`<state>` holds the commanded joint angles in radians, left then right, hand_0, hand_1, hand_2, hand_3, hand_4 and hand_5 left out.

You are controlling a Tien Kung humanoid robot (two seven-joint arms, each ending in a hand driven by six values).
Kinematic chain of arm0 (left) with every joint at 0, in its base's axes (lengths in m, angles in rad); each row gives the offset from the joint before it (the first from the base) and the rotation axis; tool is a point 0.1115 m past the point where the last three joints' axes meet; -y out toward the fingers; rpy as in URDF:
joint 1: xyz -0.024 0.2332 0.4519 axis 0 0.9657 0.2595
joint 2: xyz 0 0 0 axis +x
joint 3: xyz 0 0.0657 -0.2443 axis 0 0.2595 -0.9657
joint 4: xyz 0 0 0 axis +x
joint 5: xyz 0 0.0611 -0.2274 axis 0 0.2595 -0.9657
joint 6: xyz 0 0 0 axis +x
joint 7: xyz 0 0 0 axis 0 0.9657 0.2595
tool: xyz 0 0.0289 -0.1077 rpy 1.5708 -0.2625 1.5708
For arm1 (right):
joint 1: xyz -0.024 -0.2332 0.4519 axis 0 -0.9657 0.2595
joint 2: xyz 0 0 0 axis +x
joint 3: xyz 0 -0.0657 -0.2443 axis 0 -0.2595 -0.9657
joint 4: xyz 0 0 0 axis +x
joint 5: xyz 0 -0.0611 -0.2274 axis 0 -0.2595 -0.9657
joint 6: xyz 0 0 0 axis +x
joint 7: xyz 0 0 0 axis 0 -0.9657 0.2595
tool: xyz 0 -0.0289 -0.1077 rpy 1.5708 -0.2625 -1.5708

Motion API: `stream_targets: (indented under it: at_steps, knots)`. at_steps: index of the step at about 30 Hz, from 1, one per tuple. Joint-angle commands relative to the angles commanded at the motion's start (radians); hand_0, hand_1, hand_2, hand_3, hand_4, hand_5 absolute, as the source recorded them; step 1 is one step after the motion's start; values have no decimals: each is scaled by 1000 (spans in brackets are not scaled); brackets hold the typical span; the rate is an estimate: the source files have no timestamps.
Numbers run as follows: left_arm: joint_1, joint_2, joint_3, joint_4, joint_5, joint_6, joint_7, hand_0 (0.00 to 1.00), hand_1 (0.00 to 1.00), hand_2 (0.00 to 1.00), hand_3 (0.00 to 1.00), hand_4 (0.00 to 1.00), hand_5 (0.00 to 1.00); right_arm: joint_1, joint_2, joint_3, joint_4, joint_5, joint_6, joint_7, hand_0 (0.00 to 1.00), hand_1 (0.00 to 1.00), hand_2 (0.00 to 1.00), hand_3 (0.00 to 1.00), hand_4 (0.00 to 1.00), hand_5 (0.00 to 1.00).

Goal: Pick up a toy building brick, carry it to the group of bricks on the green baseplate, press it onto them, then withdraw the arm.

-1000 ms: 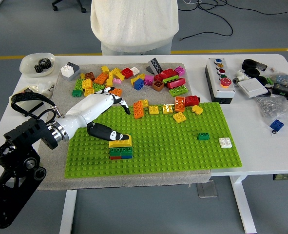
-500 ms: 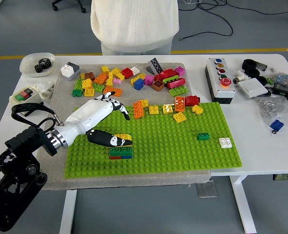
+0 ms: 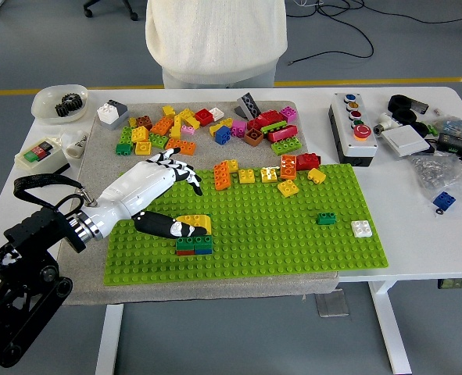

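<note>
While the left hand (image 3: 162, 187) reaches in from the lower left of the frame over the green baseplate (image 3: 293, 234), its fingers are spread and hold nothing. Its dark thumb (image 3: 168, 227) lies across the front of the yellow brick (image 3: 195, 225), touching or nearly touching it; I cannot tell which. That yellow brick sits on top of a small stack of green bricks (image 3: 193, 244) with red and blue showing beneath, left of the baseplate's centre. Along the baseplate's upper edge lie orange, yellow and red bricks (image 3: 266, 170), and a loose pile of bricks (image 3: 207, 125) covers the grey mat toward the upper centre. A person in a white top (image 3: 215, 39) stands at the top of the frame.
</note>
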<state>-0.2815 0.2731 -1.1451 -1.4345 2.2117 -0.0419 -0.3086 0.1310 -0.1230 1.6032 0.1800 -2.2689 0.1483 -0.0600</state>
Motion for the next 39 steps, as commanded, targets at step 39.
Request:
stream_targets:
  at_steps: [39]
  knots:
    - [44, 23, 16, 50, 17, 38, -39, 998, 839, 760, 550, 998, 649, 0, 1, -3, 0, 0, -2, 4, 748, 644, 715, 622, 888, 489]
